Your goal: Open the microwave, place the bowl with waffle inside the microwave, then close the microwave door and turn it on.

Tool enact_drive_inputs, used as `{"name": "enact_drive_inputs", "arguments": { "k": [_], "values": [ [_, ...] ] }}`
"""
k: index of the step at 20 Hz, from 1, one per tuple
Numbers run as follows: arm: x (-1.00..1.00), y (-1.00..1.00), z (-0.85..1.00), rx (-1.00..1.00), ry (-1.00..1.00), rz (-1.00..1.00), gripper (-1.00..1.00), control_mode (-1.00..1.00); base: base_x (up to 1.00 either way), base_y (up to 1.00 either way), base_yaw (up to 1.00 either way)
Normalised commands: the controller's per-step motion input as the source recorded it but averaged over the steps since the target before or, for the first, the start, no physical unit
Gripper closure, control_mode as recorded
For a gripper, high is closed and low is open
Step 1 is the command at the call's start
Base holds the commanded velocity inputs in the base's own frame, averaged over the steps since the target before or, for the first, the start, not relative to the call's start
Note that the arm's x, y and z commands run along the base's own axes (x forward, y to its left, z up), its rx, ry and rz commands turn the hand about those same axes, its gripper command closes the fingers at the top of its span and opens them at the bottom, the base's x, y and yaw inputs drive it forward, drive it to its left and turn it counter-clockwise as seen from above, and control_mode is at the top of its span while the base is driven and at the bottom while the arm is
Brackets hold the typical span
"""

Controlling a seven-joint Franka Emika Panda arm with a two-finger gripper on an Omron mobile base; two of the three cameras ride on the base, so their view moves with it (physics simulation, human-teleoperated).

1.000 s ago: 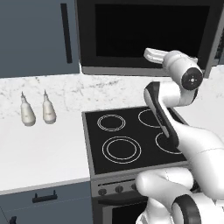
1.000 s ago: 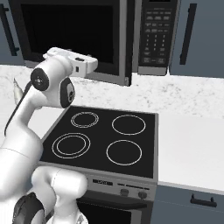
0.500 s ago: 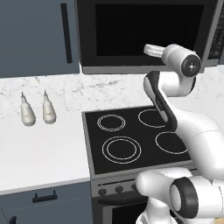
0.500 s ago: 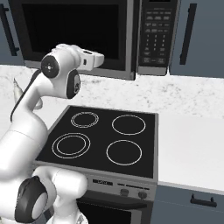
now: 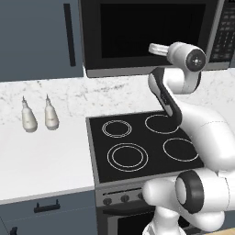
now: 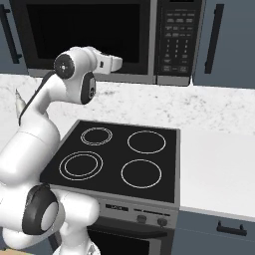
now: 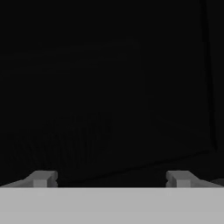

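The microwave (image 5: 147, 39) hangs above the stove, and its microwave door (image 6: 84, 37), a wide dark glass panel, is shut. A button panel (image 6: 178, 35) sits on its right side. My gripper (image 5: 152, 47) is raised in front of the lower part of the door, pointing at the glass. From the right base view the gripper (image 6: 119, 61) sits just above the door's bottom grey trim. In the hand view the gripper (image 7: 110, 179) is open, its fingertips (image 7: 41, 178) wide apart with only dark glass close ahead. The bowl and the waffle are out of view.
A black four-ring stovetop (image 5: 142, 142) lies below the arm. Two pale bottles (image 5: 28, 117) stand on the marble counter to its left. A blue-grey cabinet door with a black bar handle (image 5: 69, 34) flanks the microwave's left, another cabinet handle (image 6: 214, 37) its right. White counter (image 6: 219, 164) extends right.
The hand has risen and moved in closer to the microwave door. The jaws stay wide open.
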Motion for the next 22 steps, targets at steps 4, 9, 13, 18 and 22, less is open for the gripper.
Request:
{"name": "enact_drive_inputs", "arguments": {
  "k": [4,9,13,18,22],
  "values": [
    [0.16,0.00,0.00,0.00,0.02,0.00,-1.00,-1.00,0.00,0.00,0.00],
    [-0.05,0.00,0.00,0.00,0.01,0.00,-1.00,-1.00,0.00,0.00,0.00],
    [-0.45,-0.20,0.05,-0.02,0.01,0.00,-1.00,-1.00,0.00,0.00,0.00],
    [-0.63,-0.52,0.13,-0.04,0.02,0.01,-1.00,-1.00,0.00,0.00,0.00],
    [-0.76,-0.73,0.06,-0.03,0.04,0.12,-1.00,-1.00,0.00,0.00,0.00]
  ]
}}
